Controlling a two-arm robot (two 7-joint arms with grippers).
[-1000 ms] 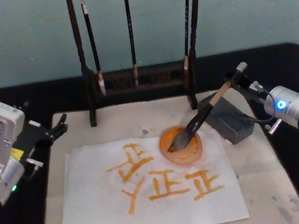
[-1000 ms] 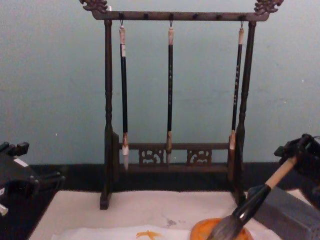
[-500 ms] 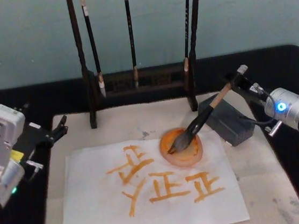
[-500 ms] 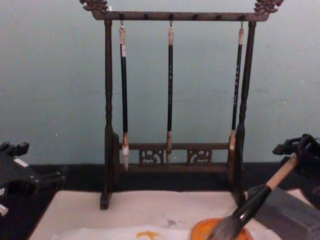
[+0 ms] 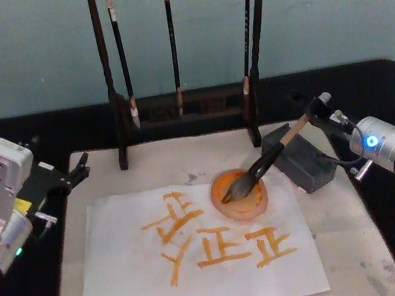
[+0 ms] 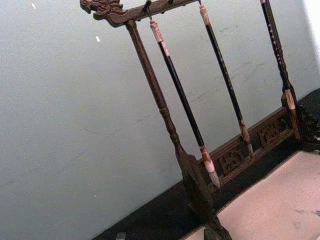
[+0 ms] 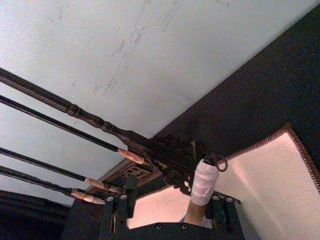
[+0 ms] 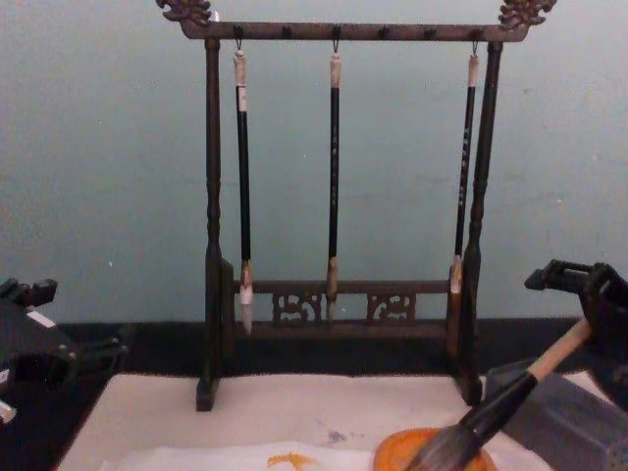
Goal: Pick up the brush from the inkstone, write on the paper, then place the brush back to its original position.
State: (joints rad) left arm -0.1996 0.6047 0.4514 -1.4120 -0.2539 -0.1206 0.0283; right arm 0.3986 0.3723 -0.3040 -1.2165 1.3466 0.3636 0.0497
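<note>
paper is written. right gripper is opening to let go of the brush, bristles in the orange dish. left gripper idle at left.

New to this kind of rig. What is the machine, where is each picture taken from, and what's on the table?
It is a robot with two arms, each ending in a gripper. One picture looks down from its head, one across the table from its chest, two from cameras on its wrists. The right gripper is letting go of the brush at the top of its handle, bristles in an orange dish at the edge of the paper, which bears orange characters. A grey block sits beside the dish, all on a felt mat. Behind stands a rack with three thin brushes hanging. The left gripper is parked left of the mat.
</note>
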